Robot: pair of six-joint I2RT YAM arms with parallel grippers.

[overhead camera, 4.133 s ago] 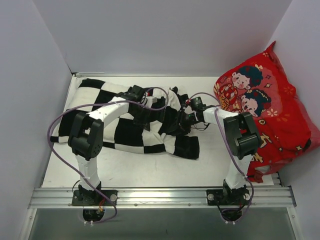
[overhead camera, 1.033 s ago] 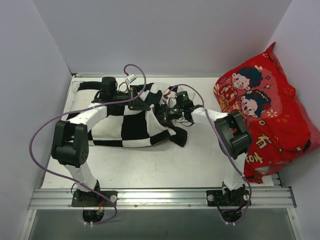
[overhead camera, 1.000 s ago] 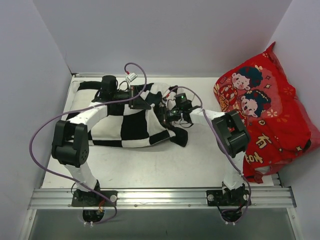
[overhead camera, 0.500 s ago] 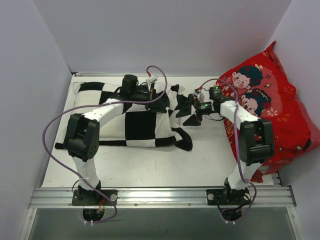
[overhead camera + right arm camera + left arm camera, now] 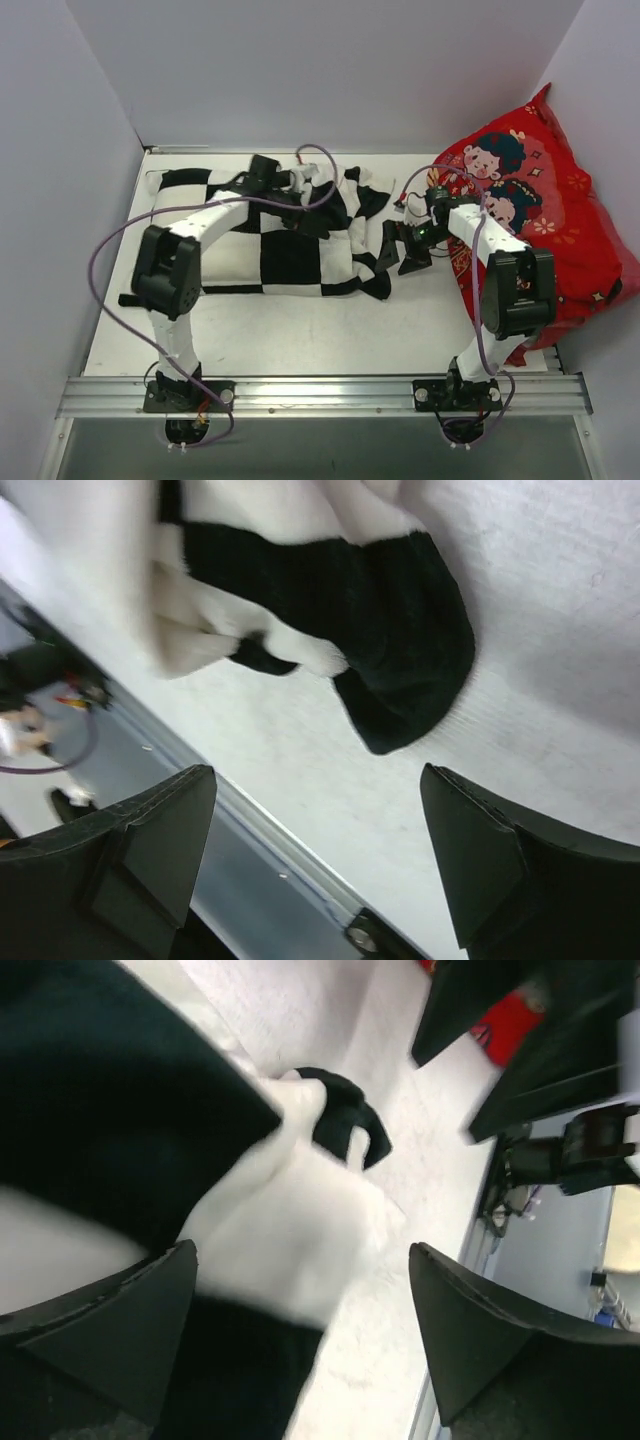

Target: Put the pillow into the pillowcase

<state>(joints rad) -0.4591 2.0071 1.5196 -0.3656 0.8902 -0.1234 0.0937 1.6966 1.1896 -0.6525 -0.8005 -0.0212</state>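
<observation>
White tabletop (image 5: pixel 300 330) carries the limp, rumpled checkerboard pillowcase (image 5: pixel 290 255). Over its folds the left gripper (image 5: pixel 300 1260) hangs spread wide; the right gripper (image 5: pixel 318 775), equally splayed, hovers beside a black corner.

The pillow is the red cushion at the right, apart from the pillowcase (image 5: pixel 270 240) lying toward the counter's far left corner. The left wrist view is smeared, and the left claw (image 5: pixel 302 1250) has its fingers (image 5: pixel 110 1330) cut by the bottom edge, as does the right claw (image 5: pixel 318 772). The red cushion (image 5: pixel 565 230) runs past the top view's right edge.
</observation>
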